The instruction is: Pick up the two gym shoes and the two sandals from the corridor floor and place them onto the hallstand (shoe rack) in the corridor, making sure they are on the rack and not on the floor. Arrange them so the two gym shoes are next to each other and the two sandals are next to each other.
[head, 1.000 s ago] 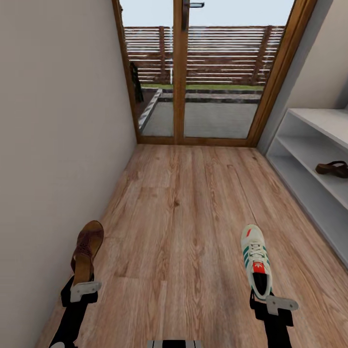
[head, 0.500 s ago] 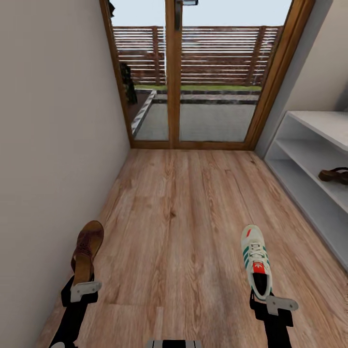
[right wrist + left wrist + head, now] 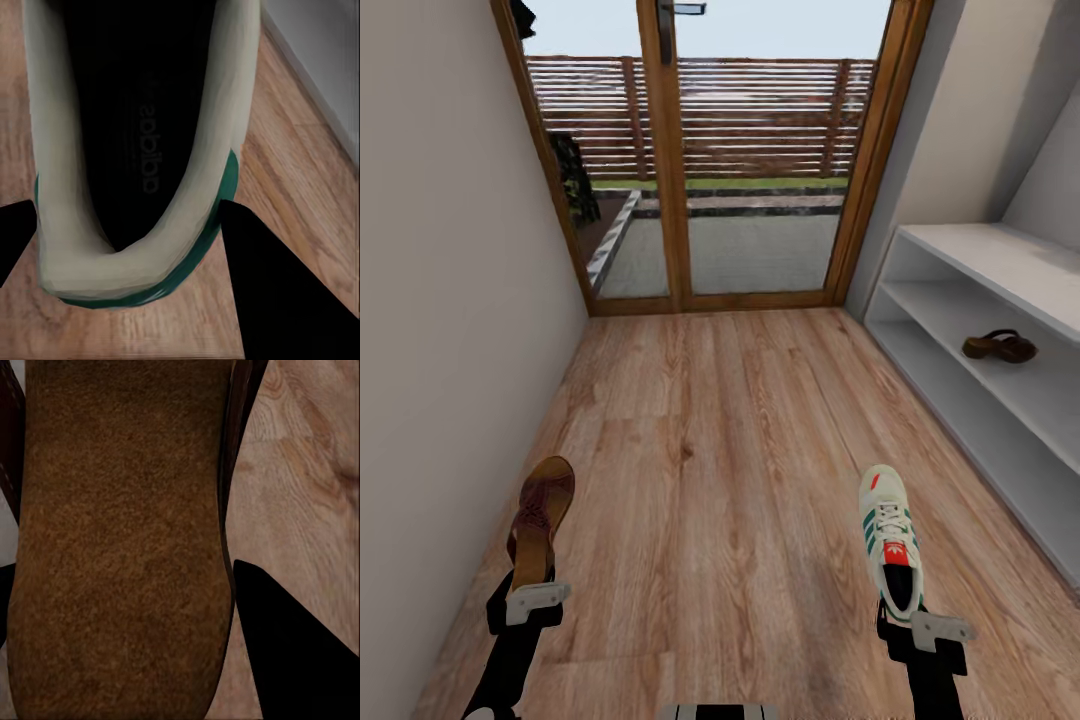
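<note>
Ahead, a glass door (image 3: 690, 170) with a wooden frame is closing off the far end of the corridor, a bare wall is running along the left, and the shoe rack (image 3: 1000, 345) is standing on the right. One sandal (image 3: 1000, 346) is lying on its middle shelf. The left gripper (image 3: 530, 590) is gripping a second sandal (image 3: 538, 520) by its heel above the floor (image 3: 710, 450), and the right gripper (image 3: 915, 620) is clamping one sneaker (image 3: 890, 540) likewise.

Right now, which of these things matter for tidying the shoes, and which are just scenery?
Part of the job:
- sandal in the left gripper
- gym shoe in the right gripper
- second sandal on the hallstand

Scenery:
- corridor floor
- glass doors
- fence outside
</note>
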